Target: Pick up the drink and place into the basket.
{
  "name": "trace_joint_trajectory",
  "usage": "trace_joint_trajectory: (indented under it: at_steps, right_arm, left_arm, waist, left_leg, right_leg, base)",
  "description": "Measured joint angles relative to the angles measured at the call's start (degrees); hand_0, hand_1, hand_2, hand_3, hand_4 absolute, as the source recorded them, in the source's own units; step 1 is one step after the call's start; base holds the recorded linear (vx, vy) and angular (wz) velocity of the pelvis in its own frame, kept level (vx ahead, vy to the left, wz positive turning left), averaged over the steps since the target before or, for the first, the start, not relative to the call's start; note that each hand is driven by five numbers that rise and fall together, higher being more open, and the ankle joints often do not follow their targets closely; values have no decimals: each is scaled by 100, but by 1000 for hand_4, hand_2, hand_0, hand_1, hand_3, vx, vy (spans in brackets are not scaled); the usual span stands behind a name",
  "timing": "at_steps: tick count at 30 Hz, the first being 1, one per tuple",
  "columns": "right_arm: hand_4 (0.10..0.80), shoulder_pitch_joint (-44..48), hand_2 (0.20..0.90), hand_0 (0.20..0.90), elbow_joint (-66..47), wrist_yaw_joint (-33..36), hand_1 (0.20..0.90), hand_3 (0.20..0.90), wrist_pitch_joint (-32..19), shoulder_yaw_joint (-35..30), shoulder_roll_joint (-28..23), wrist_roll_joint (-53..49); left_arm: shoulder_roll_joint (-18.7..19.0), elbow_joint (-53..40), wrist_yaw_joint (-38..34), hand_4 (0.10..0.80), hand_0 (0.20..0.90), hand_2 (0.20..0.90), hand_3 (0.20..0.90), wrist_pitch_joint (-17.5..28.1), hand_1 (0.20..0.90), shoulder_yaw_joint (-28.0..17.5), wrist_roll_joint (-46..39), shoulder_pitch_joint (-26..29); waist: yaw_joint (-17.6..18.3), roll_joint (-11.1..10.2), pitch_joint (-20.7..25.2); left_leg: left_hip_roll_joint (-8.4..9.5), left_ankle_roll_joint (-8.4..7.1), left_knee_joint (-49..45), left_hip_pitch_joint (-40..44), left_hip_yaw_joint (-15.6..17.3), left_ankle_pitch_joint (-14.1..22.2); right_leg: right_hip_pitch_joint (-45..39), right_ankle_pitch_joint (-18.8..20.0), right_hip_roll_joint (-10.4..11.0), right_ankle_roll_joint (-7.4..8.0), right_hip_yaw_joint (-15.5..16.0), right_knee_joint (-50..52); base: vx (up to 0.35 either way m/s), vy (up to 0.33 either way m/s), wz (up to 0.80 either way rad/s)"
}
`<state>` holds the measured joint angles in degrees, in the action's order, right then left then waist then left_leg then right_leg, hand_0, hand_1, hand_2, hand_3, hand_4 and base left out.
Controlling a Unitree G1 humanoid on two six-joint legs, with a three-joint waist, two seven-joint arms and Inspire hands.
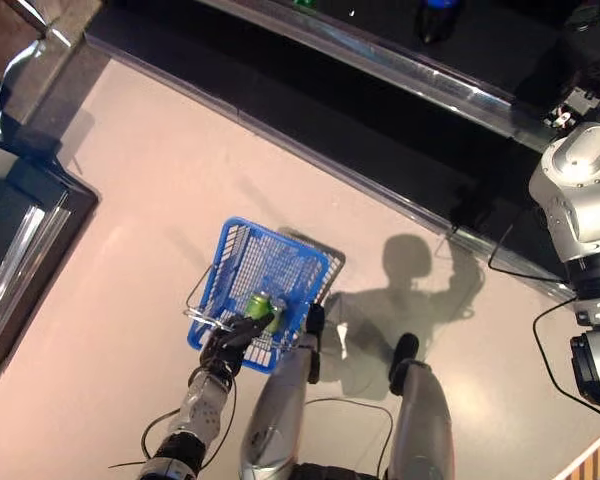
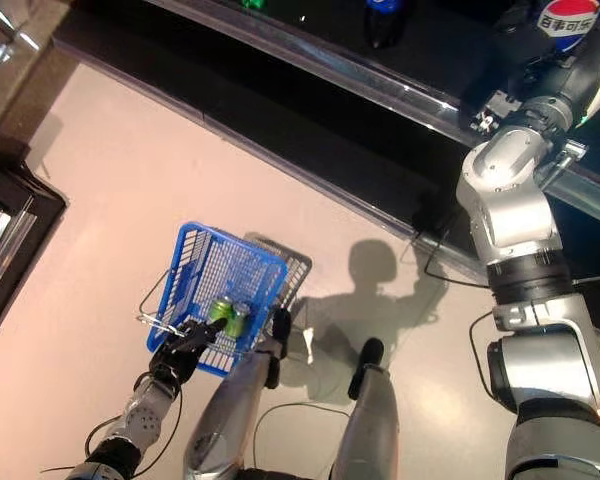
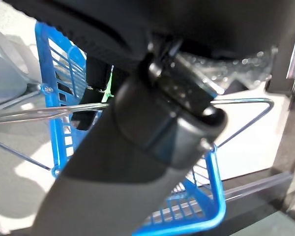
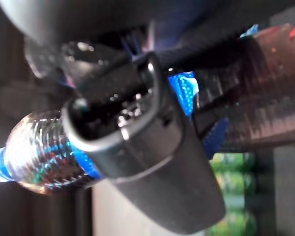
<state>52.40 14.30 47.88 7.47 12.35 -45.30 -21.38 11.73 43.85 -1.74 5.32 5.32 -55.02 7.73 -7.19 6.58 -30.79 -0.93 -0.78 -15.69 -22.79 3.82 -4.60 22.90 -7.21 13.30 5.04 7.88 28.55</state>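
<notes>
Clear ribbed plastic drink bottle w/ blue cap up on shelf, right hand wrapped round it; prob. light, slick, squashy, so grab mid-body; left hand clamped on blue basket's silver wire handle.

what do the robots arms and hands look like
Both arms are silver-grey, built of rounded shell segments with black bands at the joints; the right arm shows this best, with thin black wires beside it. The left arm narrows to a dark wrist. The left hand is dark, almost black, with slim fingers. The right hand is dark too, with glossy metal-edged parts.
</notes>
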Motion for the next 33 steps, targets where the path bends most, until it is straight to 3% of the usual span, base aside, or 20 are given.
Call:
trace_joint_trajectory:
  at_steps: [8, 17, 26, 33]
  right_arm:
    - [100, -882, 300, 300, -744, -799, 300, 200, 17, -90, 103, 128]
    - [100, -2075, 300, 300, -1318, -1764, 300, 200, 22, -326, 835, 146]
    - [100, -2669, 300, 300, -2108, -2661, 300, 200, 72, -167, 1547, 105]
    - [100, -2723, 300, 300, -2679, -3175, 300, 200, 81, 680, 1648, 90]
  left_arm:
    - [10, 58, 10, 100, 300, 300, 200, 154, 300, -202, 8, -148]
    - [10, -74, 19, 100, 300, 300, 200, 311, 300, -360, 16, -451]
    - [24, -1323, 8, 100, 300, 300, 200, 231, 300, -196, 31, -883]
    - [103, -2461, 15, 100, 300, 300, 200, 4, 300, 55, 33, -1046]
  waist:
    - [24, -87, 8]
    - [72, -275, 10]
    - [84, -373, 30]
    - [-126, -380, 33]
  left_leg:
    - [-6, -27, 78, 323, -116, 31]
    - [-46, -75, 254, 736, -149, 91]
    - [-51, -92, 280, 1020, -272, 190]
    - [-48, -105, 378, 1180, -367, 186]
  right_leg:
    - [-430, -100, -10, 1, 160, -114]
    - [-975, -116, -78, 14, 297, -423]
    - [-1400, -151, -134, 12, 434, -581]
    - [-1571, -235, -132, 18, 468, -576]
  base:
    - [48, -10, 9]
    - [63, 2, 3]
    - [64, 29, 6]
    - [43, 19, 7]
